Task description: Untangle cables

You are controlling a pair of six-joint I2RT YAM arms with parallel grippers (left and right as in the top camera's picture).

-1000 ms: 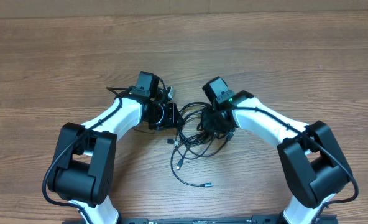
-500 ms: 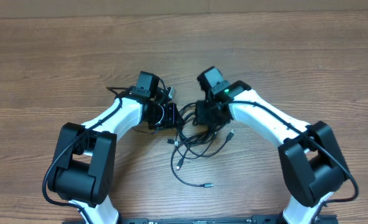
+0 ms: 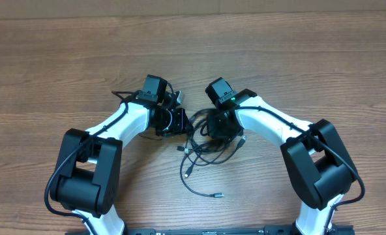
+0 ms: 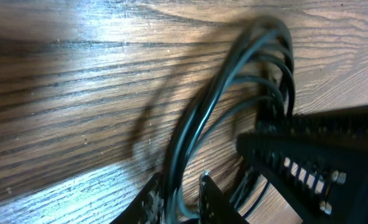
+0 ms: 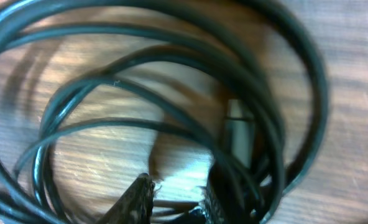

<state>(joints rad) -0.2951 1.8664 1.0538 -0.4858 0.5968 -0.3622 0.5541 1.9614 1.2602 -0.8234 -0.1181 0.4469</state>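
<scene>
Centrally, black cables (image 3: pixel 203 147): tangled bundle on desk (image 3: pixel 310 59). Left gripper (image 4: pixel 179 196), at bundle's left edge, clamps several strands. Right gripper (image 5: pixel 174 199) over bundle's right; view blurred, grip cannot be told.

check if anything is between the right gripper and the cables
Nothing visible does. The right gripper is directly over the cables, its fingertips down among the loops. The left gripper pinches strands at the bundle's other side, out of the way.
</scene>
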